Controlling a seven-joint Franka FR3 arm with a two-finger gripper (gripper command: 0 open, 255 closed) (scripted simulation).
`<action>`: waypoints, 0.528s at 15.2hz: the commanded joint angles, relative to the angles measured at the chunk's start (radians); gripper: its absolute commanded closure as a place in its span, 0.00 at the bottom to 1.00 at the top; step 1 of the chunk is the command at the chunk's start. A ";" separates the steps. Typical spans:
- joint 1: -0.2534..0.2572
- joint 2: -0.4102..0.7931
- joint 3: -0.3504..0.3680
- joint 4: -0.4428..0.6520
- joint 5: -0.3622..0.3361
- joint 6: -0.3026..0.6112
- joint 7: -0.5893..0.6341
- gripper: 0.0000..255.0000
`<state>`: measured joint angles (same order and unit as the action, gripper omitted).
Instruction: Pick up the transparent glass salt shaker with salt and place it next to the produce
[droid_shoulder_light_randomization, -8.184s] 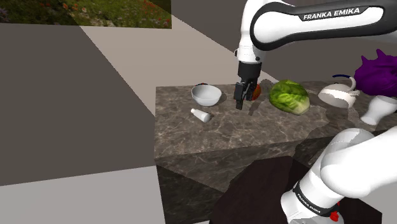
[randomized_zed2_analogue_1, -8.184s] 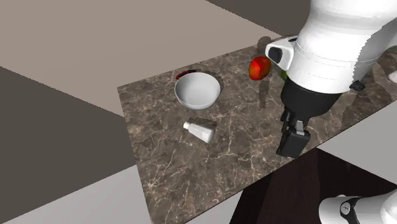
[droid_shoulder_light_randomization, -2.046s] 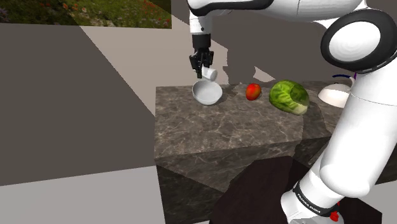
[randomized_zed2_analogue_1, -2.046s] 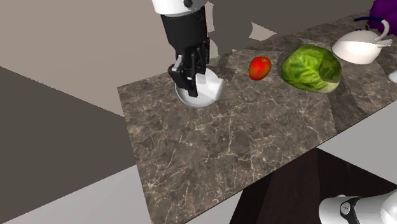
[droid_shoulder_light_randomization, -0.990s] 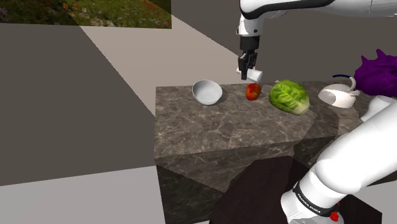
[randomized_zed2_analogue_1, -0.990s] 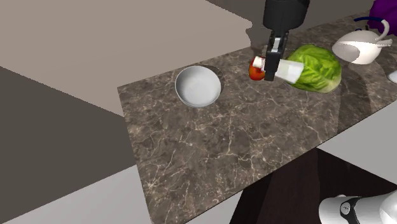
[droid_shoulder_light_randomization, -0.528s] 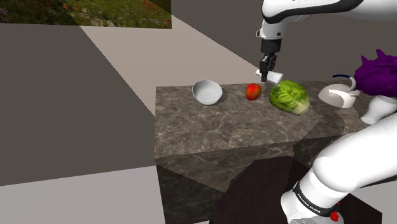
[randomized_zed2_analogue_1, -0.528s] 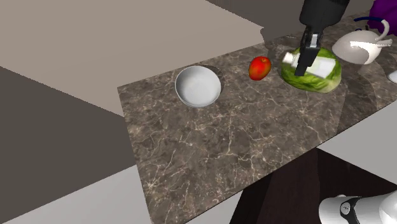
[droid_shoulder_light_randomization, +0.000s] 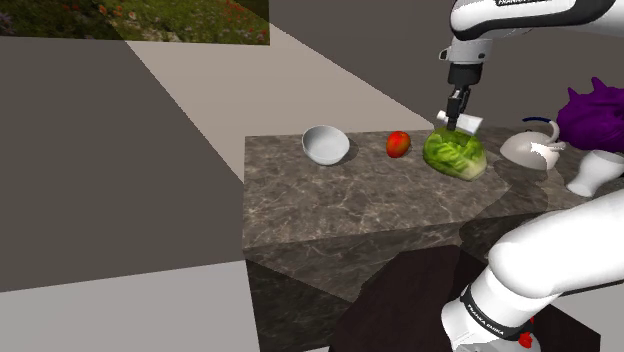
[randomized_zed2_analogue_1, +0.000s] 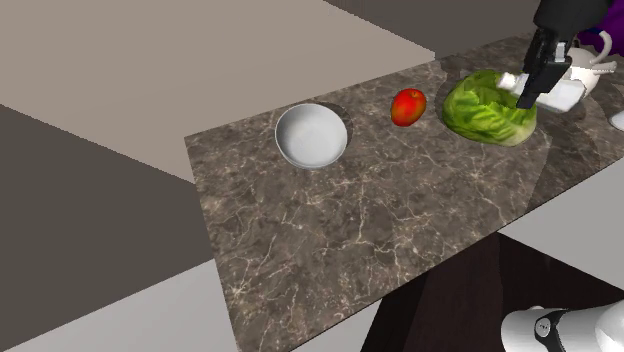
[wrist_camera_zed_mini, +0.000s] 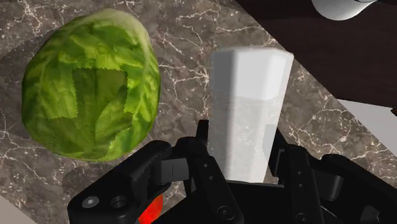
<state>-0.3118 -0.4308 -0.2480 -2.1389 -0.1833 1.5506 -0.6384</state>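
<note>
The salt shaker (droid_shoulder_light_randomization: 462, 122), a pale faceted body with a white cap, hangs lying sideways above the counter, and my black gripper (droid_shoulder_light_randomization: 456, 117) is shut on it. It hovers high beside the green lettuce head (droid_shoulder_light_randomization: 455, 152), toward the counter's near edge. In the second exterior view the shaker (randomized_zed2_analogue_1: 558, 94) sticks out of the gripper (randomized_zed2_analogue_1: 535, 86) beyond the lettuce (randomized_zed2_analogue_1: 488, 107). In the wrist view the shaker (wrist_camera_zed_mini: 248, 108) is clasped between the fingers of the gripper (wrist_camera_zed_mini: 242, 156), with the lettuce (wrist_camera_zed_mini: 92, 95) beside it below. A red fruit (droid_shoulder_light_randomization: 398, 144) lies near the lettuce.
A white bowl (droid_shoulder_light_randomization: 326, 145) sits on the dark marbled counter (droid_shoulder_light_randomization: 350, 205) at the shoulder view's left. A white teapot (droid_shoulder_light_randomization: 530, 150), a purple plant (droid_shoulder_light_randomization: 592, 112) and a white vase (droid_shoulder_light_randomization: 592, 170) stand at that view's right. The counter's near edge drops to the floor.
The gripper has carried the shaker toward the shoulder view's right, from above the red fruit to high beside the lettuce, toward the counter's near edge, still shut on it.
</note>
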 joint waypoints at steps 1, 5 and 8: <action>-0.021 -0.020 -0.034 -0.011 -0.027 -0.001 -0.049 1.00; -0.059 -0.036 -0.102 -0.015 -0.076 0.004 -0.142 1.00; -0.086 -0.036 -0.156 -0.007 -0.110 0.011 -0.214 1.00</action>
<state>-0.3887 -0.4717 -0.3826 -2.1531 -0.2804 1.5579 -0.8225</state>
